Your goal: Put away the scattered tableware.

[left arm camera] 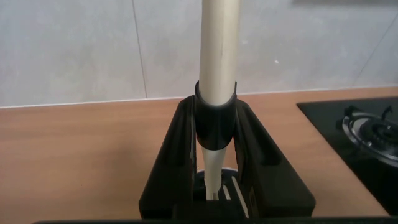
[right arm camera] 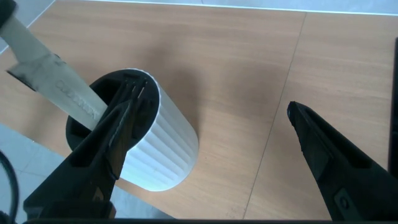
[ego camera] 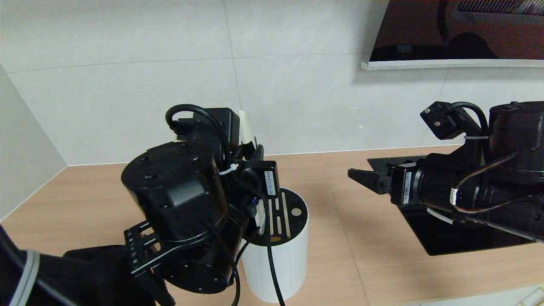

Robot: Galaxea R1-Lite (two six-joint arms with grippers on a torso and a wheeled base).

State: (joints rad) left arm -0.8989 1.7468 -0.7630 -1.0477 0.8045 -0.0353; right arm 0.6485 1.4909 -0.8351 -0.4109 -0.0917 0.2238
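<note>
The left gripper [left arm camera: 217, 118] is pinching the knife [left arm camera: 219, 43] by its pale, cream-coloured handle, with both fingers pressing against the handle's lower part and the rest of the handle sticking up above them. Below the grip, the blade [right arm camera: 50, 74] is running down into the black slotted top of the knife holder [ego camera: 284, 250], a white ribbed cylinder that is standing upright on the worktop [ego camera: 340, 255] directly beneath this gripper. In the head view the handle tip [ego camera: 245, 127] is showing just above the arm's dark wrist. The right gripper [ego camera: 367, 178] is hovering well apart from the holder, over the near edge of the black hob [ego camera: 446, 238], with its fingers spread wide and nothing between them; in its own wrist view the holder is lying past one fingertip and bare wood is showing in the gap. The worktop is light wood-grain, running back to a wall of large pale grey tiles [ego camera: 127, 85]. The hob is sitting flush in the worktop on the robot's right, one burner [left arm camera: 367, 130] showing, and a dark glossy range hood [ego camera: 459, 34] is hanging on the wall above it.
</note>
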